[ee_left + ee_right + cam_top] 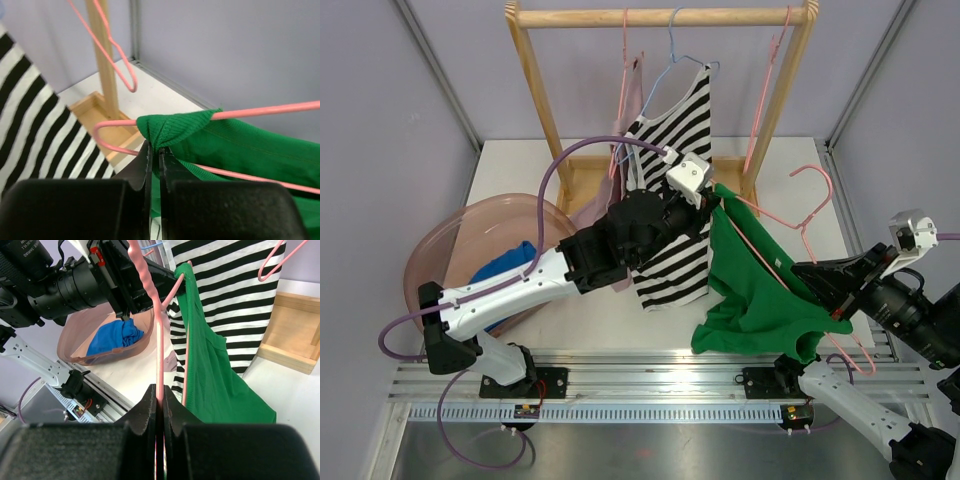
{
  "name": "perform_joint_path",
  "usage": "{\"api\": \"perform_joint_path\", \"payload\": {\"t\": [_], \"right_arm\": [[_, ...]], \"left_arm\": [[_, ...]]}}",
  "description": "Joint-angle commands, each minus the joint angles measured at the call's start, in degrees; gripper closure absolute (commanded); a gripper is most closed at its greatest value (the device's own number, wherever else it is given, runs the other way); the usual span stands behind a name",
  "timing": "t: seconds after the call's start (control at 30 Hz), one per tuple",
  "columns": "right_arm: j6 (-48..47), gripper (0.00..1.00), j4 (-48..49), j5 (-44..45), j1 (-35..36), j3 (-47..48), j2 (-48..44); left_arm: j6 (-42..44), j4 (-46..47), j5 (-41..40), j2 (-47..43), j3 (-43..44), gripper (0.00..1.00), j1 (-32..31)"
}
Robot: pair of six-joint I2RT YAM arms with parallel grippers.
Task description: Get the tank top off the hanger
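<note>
Now left pincer (155,150) pinches tank top (240,147) at strap; right pincer (160,392) clamps hanger (159,357).

On the table (520,170): rack (660,16) at rear centre, second top (675,130) hanging on its rail. In front of it, right of centre, tank top (750,290) on hanger (159,360). The left gripper (155,150) is at the strap's left end, the right gripper (160,395) on the hanger's wire at right. At far left, tub (470,235) with cloth (505,265) in it.

No legible text; small white print on left arm housing (25,247), too blurred to read.
</note>
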Motion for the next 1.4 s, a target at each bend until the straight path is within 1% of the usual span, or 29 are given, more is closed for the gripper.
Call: {"api": "perform_joint_path", "payload": {"t": [0.0,0.07,0.1,0.2,0.33,0.47,0.53,0.57,0.6,0.63,0.67,0.7,0.73,0.77,0.8,0.83,0.87,0.9,0.93,0.97,1.03,1.07,1.17,1.2,1.23,1.27,1.3,1.33,1.37], "right_arm": [[-2.26,1.0,3.74,-0.45,-0.01,-0.04,0.2],[-3.48,1.0,3.74,-0.97,-0.01,-0.66,0.46],[-4.01,1.0,3.83,-1.75,-0.01,-0.83,0.55],[-5.68,1.0,4.97,-5.88,-0.01,-1.89,0.38],[-7.44,1.0,8.13,-12.37,-0.01,-3.47,-0.24],[-10.25,1.0,11.91,-17.84,-0.01,-5.75,-1.03],[-10.87,1.0,16.8,-20.73,-0.01,-7.68,-2.78],[-11.14,1.0,19.27,-22.05,-0.01,-10.82,-3.75],[-11.05,1.0,22.43,-23.28,-0.01,-12.86,-4.89],[-10.35,1.0,30.21,-24.69,-0.01,-15.31,-6.12],[-8.09,1.0,34.55,-24.88,-0.01,-20.91,-8.57],[-6.93,1.0,38.94,-24.44,-0.01,-23.66,-9.81],[-5.7,1.0,47.43,-22.96,-0.01,-26.38,-11.82],[-3.78,1.0,51.34,-21.99,-0.01,-31.11,-12.45],[-2.89,1.0,54.86,-21.19,-0.01,-32.98,-12.63],[-2.09,1.0,59.94,-19.62,-0.01,-34.31,-12.02],[-0.95,1.0,61.99,-18.82,-0.01,-35.89,-11.5],[-0.25,1.0,64.54,-18.12,-0.01,-36.25,-10.62],[0.37,1.0,67.52,-17.5,-0.01,-36.52,-8.44],[1.51,1.0,68.86,-17.76,-0.01,-36.34,-7.2],[3.0,1.0,72.27,-18.89,-0.01,-35.56,-2.99],[4.32,1.0,73.25,-19.16,-0.01,-35.2,-1.57],[5.91,1.0,74.24,-18.03,-0.01,-33.18,2.74],[6.0,1.0,73.01,-16.63,-0.01,-32.31,3.44],[5.65,1.0,67.78,-12.0,-0.01,-29.6,4.58],[5.21,1.0,64.42,-9.26,-0.01,-28.01,5.03],[4.69,1.0,60.56,-6.62,-0.01,-26.78,5.47],[4.16,1.0,55.04,-1.64,-0.01,-24.76,6.08],[3.63,1.0,52.63,0.68,-0.01,-24.05,6.17]], "left_arm": [[-0.56,2.2,-15.71,-2.15,1.25,1.0,0.1],[-2.05,2.03,-21.37,-3.83,-0.68,1.0,0.18],[-2.32,1.76,-26.96,-4.62,-1.3,1.0,0.18],[-4.43,-1.21,-35.43,-8.39,-2.97,1.0,1.06],[-10.04,-9.2,-36.86,-14.01,-3.42,1.0,5.96],[-13.83,-16.5,-33.44,-16.4,-2.45,1.0,11.77],[-14.54,-18.71,-29.76,-17.36,-2.36,1.0,13.27],[-13.93,-18.63,-26.35,-18.94,-2.97,1.0,13.45],[-13.49,-18.02,-23.71,-19.82,-5.15,1.0,13.46],[-13.14,-17.32,-20.98,-20.7,-6.39,1.0,13.46],[-13.05,-15.74,-18.43,-22.01,-7.71,1.0,13.46],[-12.7,-14.77,-12.14,-24.29,-9.37,1.0,13.37],[-11.83,-13.2,-7.38,-26.05,-13.22,1.0,13.37],[-10.25,-9.61,-2.63,-27.46,-15.61,1.0,13.37],[-9.54,-7.66,7.16,-28.87,-17.81,1.0,13.37],[-8.92,-4.34,12.3,-31.67,-22.01,1.0,13.28],[-7.96,-3.26,16.97,-32.65,-23.79,1.0,13.19],[-7.86,-2.12,25.89,-33.79,-25.37,1.0,13.1],[-7.78,-0.63,29.72,-34.94,-26.87,1.0,12.67],[-7.51,0.0,35.85,-35.38,-29.06,1.0,12.32],[-7.42,2.1,39.84,-35.82,-31.18,1.0,10.57],[-7.34,2.72,43.43,-35.74,-32.75,1.0,9.86],[-6.81,2.82,45.4,-35.12,-34.26,1.0,7.22],[-6.81,2.29,43.05,-35.12,-35.05,1.0,6.78],[-6.9,0.81,41.29,-35.21,-35.4,1.0,6.43],[-6.98,-0.34,37.09,-35.3,-35.49,1.0,6.34],[-7.07,-1.65,35.05,-35.39,-35.67,1.0,6.42],[-7.07,-4.02,33.29,-35.39,-35.67,1.0,6.34],[-7.16,-5.08,31.62,-35.47,-35.76,1.0,6.25]]}}
